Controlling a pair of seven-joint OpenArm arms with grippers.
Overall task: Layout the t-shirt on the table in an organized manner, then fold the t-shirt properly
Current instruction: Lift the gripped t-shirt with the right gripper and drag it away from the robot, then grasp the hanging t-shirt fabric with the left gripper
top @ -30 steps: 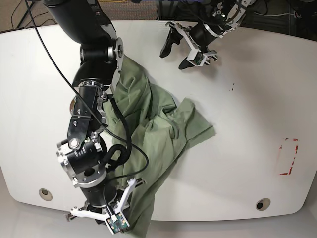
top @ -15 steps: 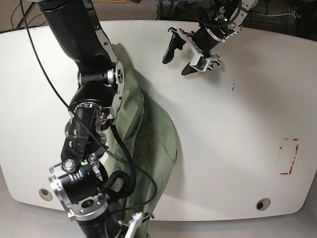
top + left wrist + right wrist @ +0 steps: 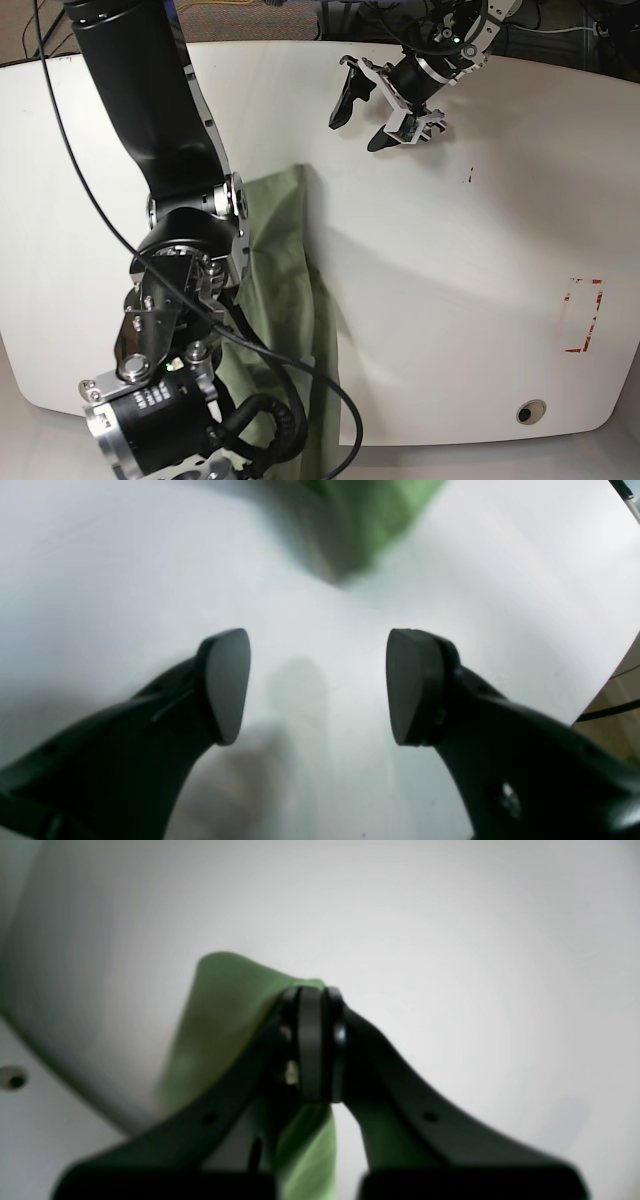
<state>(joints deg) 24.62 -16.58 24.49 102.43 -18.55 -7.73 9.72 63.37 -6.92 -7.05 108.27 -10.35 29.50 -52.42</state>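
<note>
- Now the step in hand seems to be the laying out, not yet the folding: the pale sage-green t-shirt of thin soft cloth [image 3: 290,290] hangs as a long narrow drape from the raised right arm, and its upper part rests on the glossy white table [image 3: 480,250] while the lower part passes over the near edge.
- Right gripper [image 3: 314,1040]: the two black fingers are pressed together on a fold of the green cloth — in the right wrist view the fabric comes out on both sides of the tips. In the base view this gripper itself is below the picture edge.
- Left gripper [image 3: 385,100]: its jaws stand wide apart and hold nothing. It hovers above the bare table near the far edge, well apart from the shirt; in the left wrist view only a blurred green corner is ahead of its dark pads [image 3: 225,685].
- For the next move I judge that the free left gripper must reach a second corner or hem — with one grip only, the cloth stays bunched and cannot be spread flat.
- Risk, in my opinion: thin fabric may slip off the table edge.
</note>
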